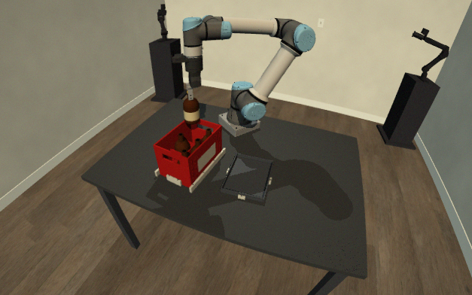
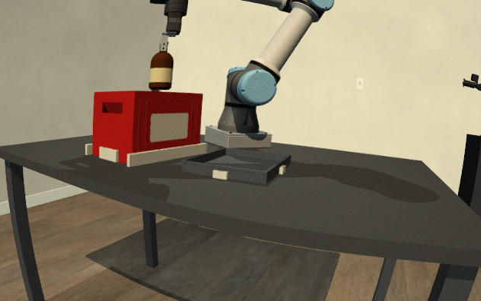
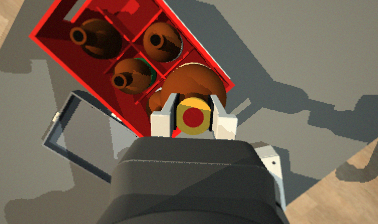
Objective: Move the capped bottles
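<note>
My gripper is shut on the neck of a brown capped bottle with a cream label and a yellow and red cap. The bottle hangs upright, its base just above the far rim of the red crate. Three open brown bottles stand in the crate's cells. The dark flat tray lies empty on the table right of the crate.
Cream blocks and a cream strip lie around the crate's foot, and small cream blocks sit at the tray's edges. The arm's base is bolted behind the tray. Black camera stands are off the table.
</note>
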Robot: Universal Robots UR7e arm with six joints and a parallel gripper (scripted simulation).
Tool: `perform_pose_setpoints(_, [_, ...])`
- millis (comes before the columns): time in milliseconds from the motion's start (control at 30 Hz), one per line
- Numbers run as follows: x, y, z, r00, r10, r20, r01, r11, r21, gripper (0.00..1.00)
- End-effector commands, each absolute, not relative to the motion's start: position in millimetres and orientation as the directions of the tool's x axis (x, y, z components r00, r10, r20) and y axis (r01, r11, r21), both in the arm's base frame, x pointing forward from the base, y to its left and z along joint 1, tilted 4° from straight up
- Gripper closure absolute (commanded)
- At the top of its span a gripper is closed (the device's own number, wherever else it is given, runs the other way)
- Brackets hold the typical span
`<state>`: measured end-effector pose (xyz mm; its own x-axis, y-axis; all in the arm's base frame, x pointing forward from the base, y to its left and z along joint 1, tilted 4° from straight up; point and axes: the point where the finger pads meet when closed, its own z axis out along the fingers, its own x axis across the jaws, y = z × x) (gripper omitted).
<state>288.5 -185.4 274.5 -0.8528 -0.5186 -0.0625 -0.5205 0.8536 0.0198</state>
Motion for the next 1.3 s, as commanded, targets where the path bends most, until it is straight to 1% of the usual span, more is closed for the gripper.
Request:
perform_pose_setpoints(0, [295.1, -178.1, 274.7, -0.852, -0.519, -0.063, -0.521, 0.853, 0.019, 1.00])
perform_pose_setpoints(367, [313.3, -158.4, 277.8, -0.853, -0.519, -0.063, -0.520, 0.854, 0.017, 1.00])
perform_pose_setpoints(433, [313.3, -158.4, 277.8, -0.853, -0.519, -0.063, -0.520, 0.854, 0.017, 1.00])
perform_pose_setpoints(467, [305.5, -162.7, 275.6, -0.850, -0.523, -0.064, -0.525, 0.851, 0.020, 1.00])
perform_pose_setpoints(933, [316.1, -136.0, 279.6, -0.853, -0.518, -0.063, -0.520, 0.854, 0.017, 1.00])
perform_pose_setpoints(1033, [313.5, -142.7, 278.0, -0.851, -0.522, -0.064, -0.524, 0.851, 0.019, 1.00])
perform_pose_setpoints(1267, [316.6, -129.0, 279.4, -0.852, -0.520, -0.063, -0.522, 0.853, 0.018, 1.00])
